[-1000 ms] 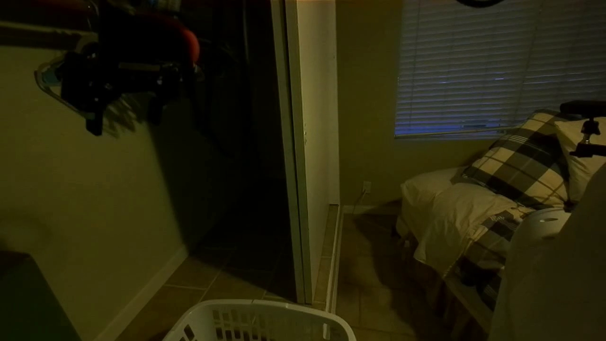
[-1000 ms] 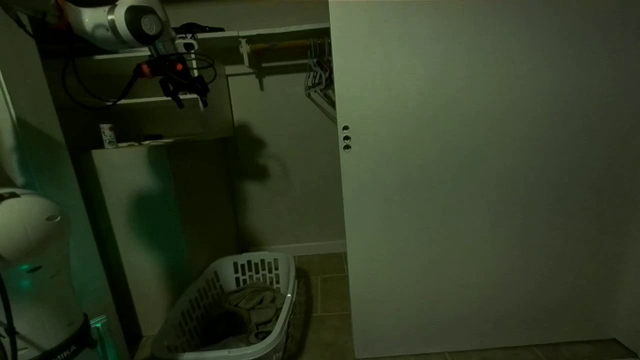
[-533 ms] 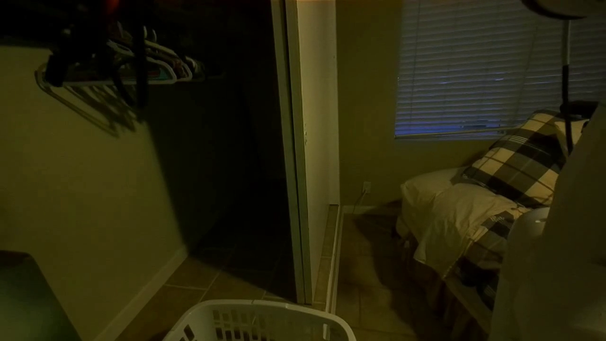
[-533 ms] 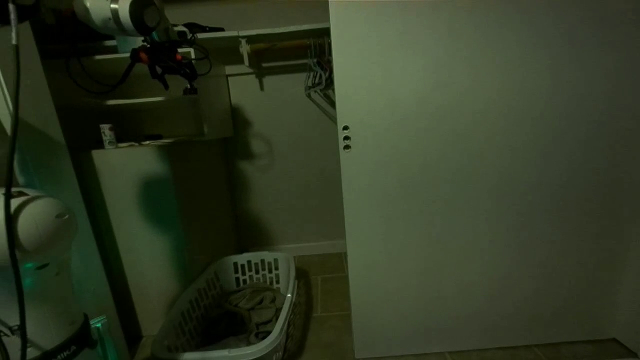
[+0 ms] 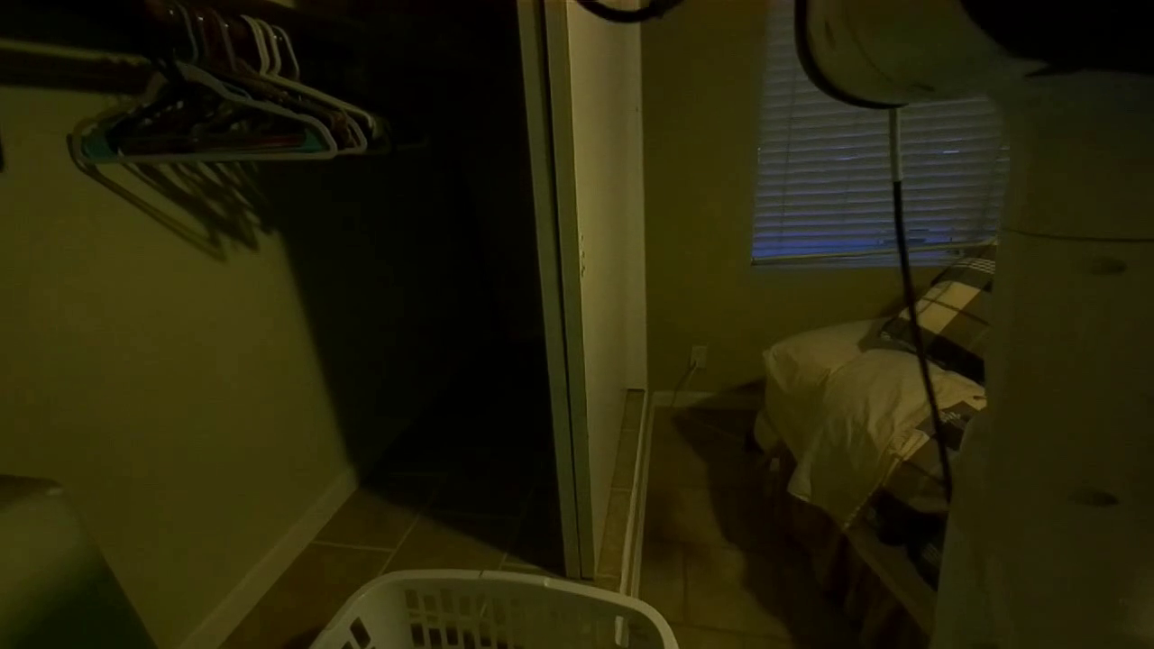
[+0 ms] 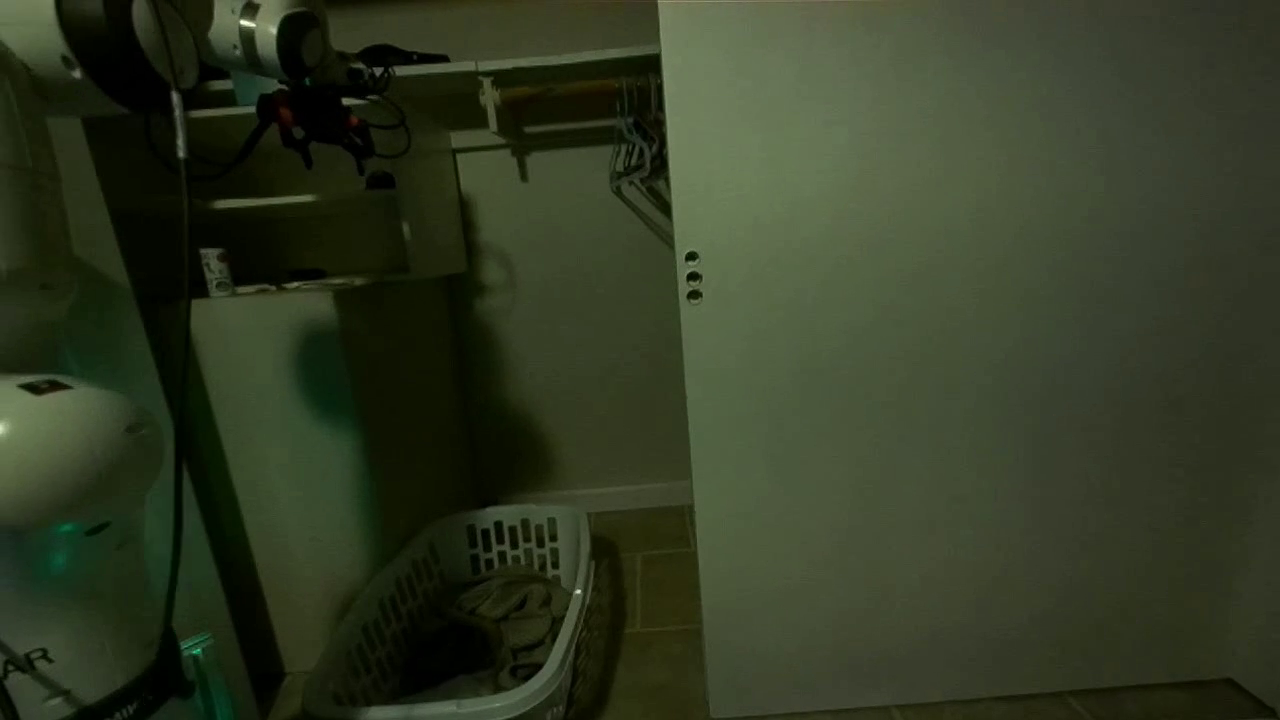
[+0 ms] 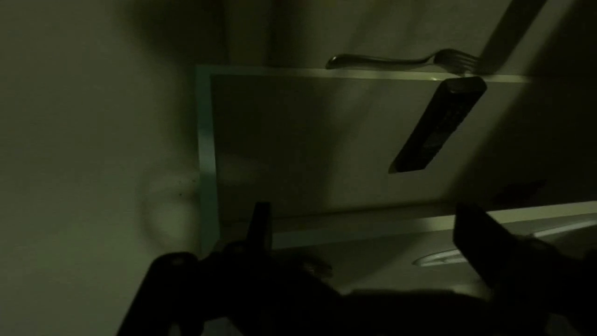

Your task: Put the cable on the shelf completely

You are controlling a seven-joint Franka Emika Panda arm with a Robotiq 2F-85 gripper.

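Note:
The shelf (image 6: 575, 60) is the long dim board at the top of the closet, with a hanger rod below it. A thin dark cord loop (image 6: 406, 140) droops beside my gripper (image 6: 335, 166); I cannot tell whether it is the cable. A black thing (image 6: 395, 55) lies on the shelf and juts sideways. A small dark thing (image 6: 380, 181) sits at a lower board's end, just below my gripper; it is dim in the wrist view (image 7: 319, 267). My gripper is open in the wrist view (image 7: 364, 210), with nothing held, in front of the cubby boards.
A remote (image 7: 438, 126) and a fork (image 7: 382, 60) lie on the lower cubby boards. A patterned can (image 6: 215, 271) stands at left. Hangers (image 6: 640, 170) hang beside the sliding door (image 6: 950, 350). A laundry basket (image 6: 585, 600) with cloth stands on the floor.
My gripper has moved up and slightly left in an exterior view, and the small dark thing shows apart below it. The gripper has left the view with the hangers, and the arm swings in there.

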